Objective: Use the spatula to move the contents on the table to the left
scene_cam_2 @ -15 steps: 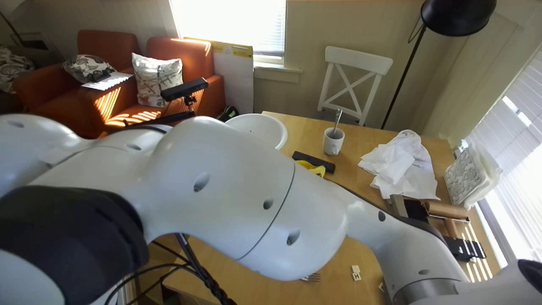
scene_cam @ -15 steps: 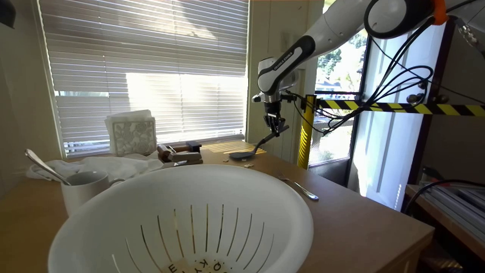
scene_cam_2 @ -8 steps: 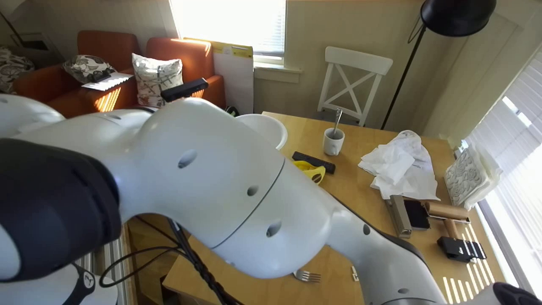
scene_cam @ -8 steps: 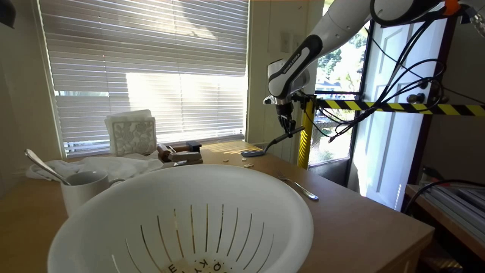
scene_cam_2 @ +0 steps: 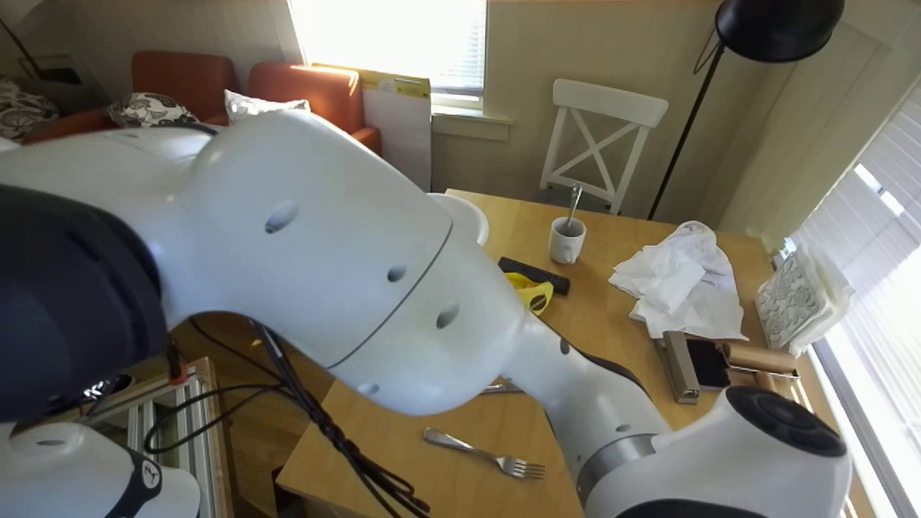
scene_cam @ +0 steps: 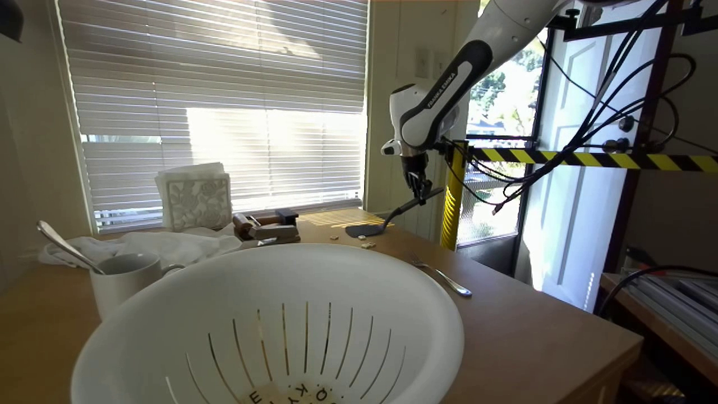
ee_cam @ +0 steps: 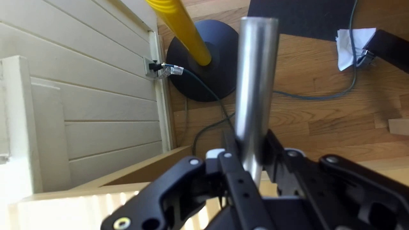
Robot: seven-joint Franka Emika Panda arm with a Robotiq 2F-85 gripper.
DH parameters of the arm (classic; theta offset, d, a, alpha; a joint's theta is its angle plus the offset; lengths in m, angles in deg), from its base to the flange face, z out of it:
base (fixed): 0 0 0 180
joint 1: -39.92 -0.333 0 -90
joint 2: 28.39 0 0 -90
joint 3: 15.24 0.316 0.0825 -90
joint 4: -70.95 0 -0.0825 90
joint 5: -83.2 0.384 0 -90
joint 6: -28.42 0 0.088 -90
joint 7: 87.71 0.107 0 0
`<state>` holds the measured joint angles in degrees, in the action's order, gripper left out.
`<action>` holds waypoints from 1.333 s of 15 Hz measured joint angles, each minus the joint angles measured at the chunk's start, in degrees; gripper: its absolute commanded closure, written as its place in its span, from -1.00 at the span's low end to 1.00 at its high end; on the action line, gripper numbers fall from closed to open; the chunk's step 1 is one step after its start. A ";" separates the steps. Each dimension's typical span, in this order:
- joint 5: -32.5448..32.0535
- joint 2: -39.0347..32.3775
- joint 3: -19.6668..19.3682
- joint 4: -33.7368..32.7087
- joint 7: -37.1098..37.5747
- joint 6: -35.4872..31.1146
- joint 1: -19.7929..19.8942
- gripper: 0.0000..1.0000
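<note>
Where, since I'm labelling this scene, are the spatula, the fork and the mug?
Spatula [scene_cam: 363, 230]: in an exterior view, on its dark blade.
Fork [scene_cam_2: 512, 466]: in an exterior view, on its head.
Mug [scene_cam_2: 561, 246]: in an exterior view, on its outer wall.

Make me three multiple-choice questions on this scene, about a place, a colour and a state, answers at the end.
1. Where does the leaning metal utensil stand?
A) In the colander
B) In the mug
C) On the napkins

2. What colour is the cross-backed chair?
A) White
B) Blue
C) Green

3. The hand is:
A) wide open
B) gripping the fork
C) shut on the spatula

1 B: it sticks out above the mug's rim.
2 A: its back rail is white.
3 C: in the wrist view, fingers clamp its handle.
</note>
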<state>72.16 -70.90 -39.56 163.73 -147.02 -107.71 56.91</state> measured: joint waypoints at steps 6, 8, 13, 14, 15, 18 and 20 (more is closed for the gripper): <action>-4.40 5.06 5.36 5.87 -0.39 -0.54 1.41 0.88; -4.40 6.28 7.07 7.82 -1.46 -0.54 2.59 0.88; -4.38 8.85 9.91 12.48 -4.96 -0.59 5.45 0.88; -4.36 9.43 10.21 13.42 -5.69 -0.59 5.87 0.88; -4.36 10.03 10.48 14.38 -6.40 -0.59 6.23 0.88; -4.29 11.77 10.90 16.88 -7.50 -1.20 6.80 0.88; -4.28 12.58 10.65 17.86 -6.44 -4.47 6.80 0.88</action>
<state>67.88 -58.32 -28.91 181.60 -153.45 -112.18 63.71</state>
